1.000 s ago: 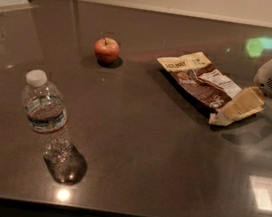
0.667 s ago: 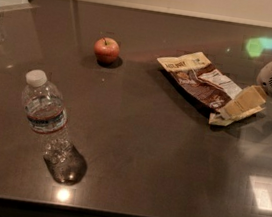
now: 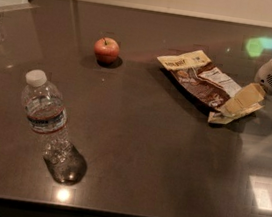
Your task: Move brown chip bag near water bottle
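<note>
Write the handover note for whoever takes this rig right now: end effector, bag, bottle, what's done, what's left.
End effector: low at the right end of the chip bag; grasp not confirmed.
Chip bag: lying flat at the right back of the counter.
Water bottle: upright at front left, far from the bag.
Apple: at the back, apart from both.
Done: end effector is at the bag.
Left: secure the bag, carry it left, set it beside the bottle without tipping it.
</note>
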You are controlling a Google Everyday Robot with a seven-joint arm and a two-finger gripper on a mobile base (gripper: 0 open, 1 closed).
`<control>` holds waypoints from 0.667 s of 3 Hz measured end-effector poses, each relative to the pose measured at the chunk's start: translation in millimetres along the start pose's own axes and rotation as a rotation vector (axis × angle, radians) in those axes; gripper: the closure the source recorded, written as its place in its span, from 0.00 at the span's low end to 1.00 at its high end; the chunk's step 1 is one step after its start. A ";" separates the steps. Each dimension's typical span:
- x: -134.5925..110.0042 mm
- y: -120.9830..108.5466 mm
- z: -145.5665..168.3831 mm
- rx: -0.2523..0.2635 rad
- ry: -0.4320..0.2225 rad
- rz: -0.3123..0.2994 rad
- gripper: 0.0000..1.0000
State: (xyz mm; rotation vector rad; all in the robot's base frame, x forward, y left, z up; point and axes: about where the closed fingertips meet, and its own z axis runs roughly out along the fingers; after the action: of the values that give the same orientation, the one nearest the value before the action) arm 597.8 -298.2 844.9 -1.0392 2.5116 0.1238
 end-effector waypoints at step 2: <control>-4.7 23.9 11.1 -0.118 0.032 -0.014 0.16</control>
State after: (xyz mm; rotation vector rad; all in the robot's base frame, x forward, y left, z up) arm 588.1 -275.4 835.0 -1.1133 2.5513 0.2563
